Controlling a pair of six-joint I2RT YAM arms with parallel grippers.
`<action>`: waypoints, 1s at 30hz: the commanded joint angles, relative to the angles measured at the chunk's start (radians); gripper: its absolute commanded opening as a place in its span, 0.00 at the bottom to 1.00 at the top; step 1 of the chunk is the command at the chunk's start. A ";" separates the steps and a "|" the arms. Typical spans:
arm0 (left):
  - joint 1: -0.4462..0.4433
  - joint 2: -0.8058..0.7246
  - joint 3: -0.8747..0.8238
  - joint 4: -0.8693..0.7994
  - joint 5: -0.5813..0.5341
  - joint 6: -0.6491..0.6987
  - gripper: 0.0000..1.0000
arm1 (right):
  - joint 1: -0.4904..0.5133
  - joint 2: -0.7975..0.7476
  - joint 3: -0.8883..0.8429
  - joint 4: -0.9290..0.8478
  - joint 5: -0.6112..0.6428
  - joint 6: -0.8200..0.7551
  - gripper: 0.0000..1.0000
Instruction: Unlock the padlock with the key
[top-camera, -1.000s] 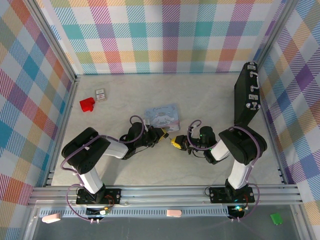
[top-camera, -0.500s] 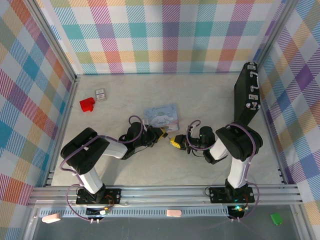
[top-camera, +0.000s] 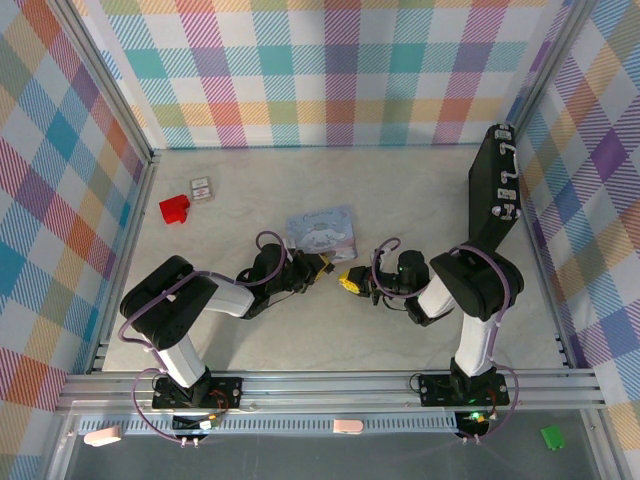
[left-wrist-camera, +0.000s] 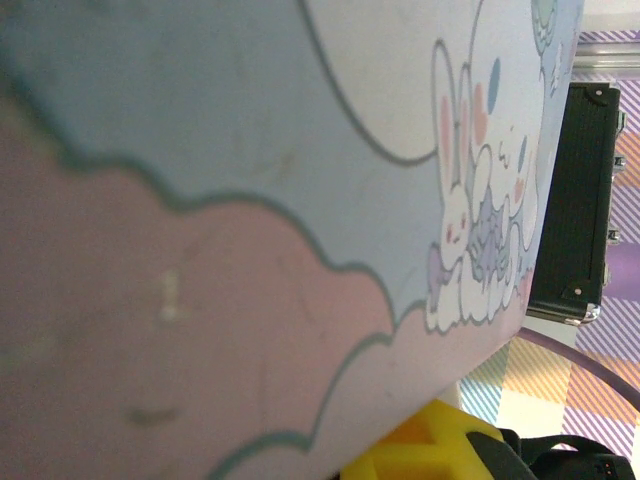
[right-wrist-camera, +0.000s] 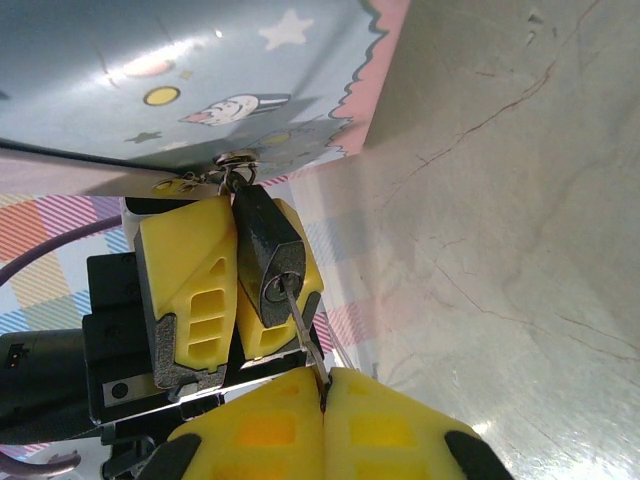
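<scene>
While the left gripper (top-camera: 323, 267) is kept almost where it was a second ago, the right gripper (top-camera: 350, 282) is found shifted slightly up and to the left in the top view. A small gap is still left between the two yellow-fingered tips, and the right elbow is drawn a little inward. Nothing else on the table (top-camera: 420, 200) is displaced. In the right wrist view the padlock (right-wrist-camera: 266, 255) is seen clamped between the left jaws, just below the edge of the pale blue tin (right-wrist-camera: 150, 70), with its silvery shackle (right-wrist-camera: 236, 160) towards the tin and its keyhole (right-wrist-camera: 273, 290) turned towards the right gripper. The key (right-wrist-camera: 300, 335) is pinched between the tightly closed right jaws, and its blade is laid straight into the keyhole. The small advance is therefore judged to be the start of seating the key, so that pushing it further in and the turn are what remain. Whether the shackle has been released cannot be told, since its ends are partly hidden. By count, one padlock and one key are present. One tin, one black case (top-camera: 495, 190) leaning at the right wall, one red block (top-camera: 175, 208) and one small pale card (top-camera: 202, 188) beside it are also counted. Two pink pieces (top-camera: 347, 426) and one green piece (top-camera: 552, 436) are seen on the ledge below the bases of the two arms.
</scene>
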 joint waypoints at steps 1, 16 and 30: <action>-0.014 -0.027 -0.008 -0.009 0.045 -0.040 0.00 | -0.010 0.010 0.028 0.046 0.022 0.005 0.00; -0.043 -0.024 0.014 -0.003 0.043 -0.056 0.00 | 0.005 0.020 0.060 0.051 0.017 0.024 0.00; -0.062 -0.096 0.048 -0.091 0.040 -0.035 0.00 | 0.011 0.069 0.075 0.089 0.022 0.046 0.00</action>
